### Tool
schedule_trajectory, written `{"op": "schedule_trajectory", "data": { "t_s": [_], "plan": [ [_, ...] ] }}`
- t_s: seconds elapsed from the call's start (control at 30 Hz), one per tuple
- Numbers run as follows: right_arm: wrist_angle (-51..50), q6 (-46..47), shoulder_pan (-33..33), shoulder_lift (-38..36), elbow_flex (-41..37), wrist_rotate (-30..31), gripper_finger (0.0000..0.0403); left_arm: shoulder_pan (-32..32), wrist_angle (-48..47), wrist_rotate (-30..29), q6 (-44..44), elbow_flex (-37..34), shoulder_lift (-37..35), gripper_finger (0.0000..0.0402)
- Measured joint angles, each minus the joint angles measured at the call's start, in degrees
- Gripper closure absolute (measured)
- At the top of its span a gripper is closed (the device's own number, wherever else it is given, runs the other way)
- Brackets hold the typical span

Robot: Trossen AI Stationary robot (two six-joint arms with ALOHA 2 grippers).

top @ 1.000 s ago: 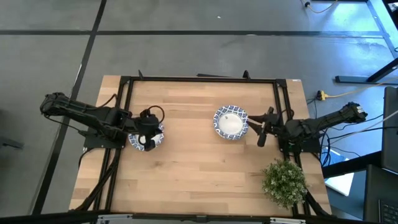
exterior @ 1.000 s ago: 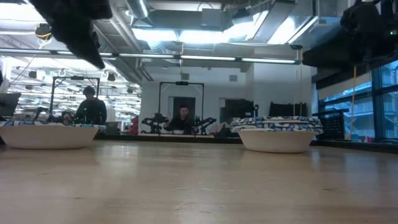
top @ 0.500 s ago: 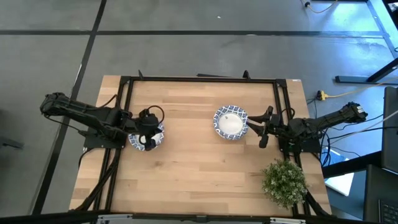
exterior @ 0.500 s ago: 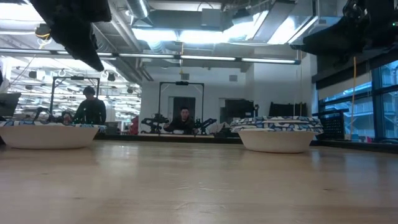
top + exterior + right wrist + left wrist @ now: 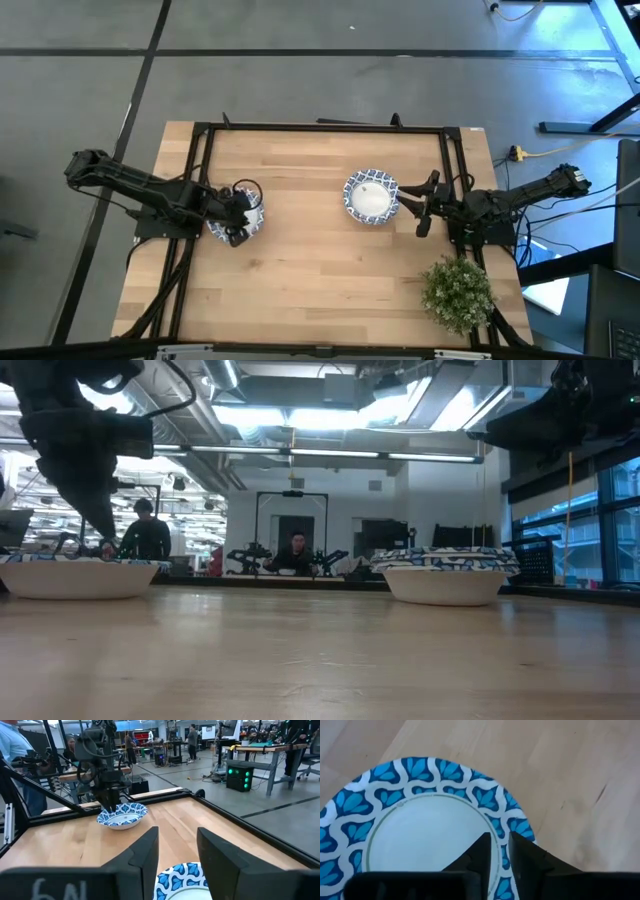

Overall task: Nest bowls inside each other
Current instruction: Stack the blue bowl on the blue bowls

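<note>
**Left gripper dropping onto the rim of the left bowl**

Compared with half a second ago, the left arm is sitting lower and drawn back a little: in the low view its dark wrist is now hanging just over the left bowl [image 5: 78, 575], where earlier it was higher up near the frame's top. The left gripper [image 5: 238, 208] is now reaching down at that bowl's rim, and in the left wrist view its two fingers [image 5: 482, 852] are standing close together, narrowly parted, straddling the patterned rim band with one finger inside and one at the outer edge. Whether they are already pinching the rim cannot be told.

The right arm is looking the same as before. The right gripper [image 5: 420, 208] is hovering just beside the stack of bowls [image 5: 371, 196], on the side away from the left bowl, with its fingers [image 5: 145, 852] partly open and holding nothing.

The left bowl [image 5: 236, 219] is resting upright on the table [image 5: 320, 270], well apart from the stack. It is showing a plain white inside ringed by a blue-and-white leaf-like band [image 5: 427, 775]. The stack is standing upright too; in the low view [image 5: 445, 573] several patterned rims are showing one above another, though their count is hard to tell. A green potted plant [image 5: 457, 292] is sitting near the right arm, apart from the stack.
</note>
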Motion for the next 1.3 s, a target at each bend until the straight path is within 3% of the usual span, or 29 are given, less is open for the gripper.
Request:
{"op": "schedule_trajectory", "data": {
  "t_s": [0.33,0.97,1.3],
  "plan": [
    [-0.2,0.1,0.0,0.0,0.0,0.2,0.0267,0.0,0.7,3.8,-4.1,0.7,0.0,0.0297],
    [-0.2,3.2,0.0,0.0,0.0,1.7,0.0267,0.0,1.2,7.6,-14.8,0.7,0.1,0.0282],
    [-0.1,4.7,0.0,0.0,0.0,2.7,0.0267,-0.9,1.7,9.3,-13.1,0.7,7.2,0.0279]
  ]
}}
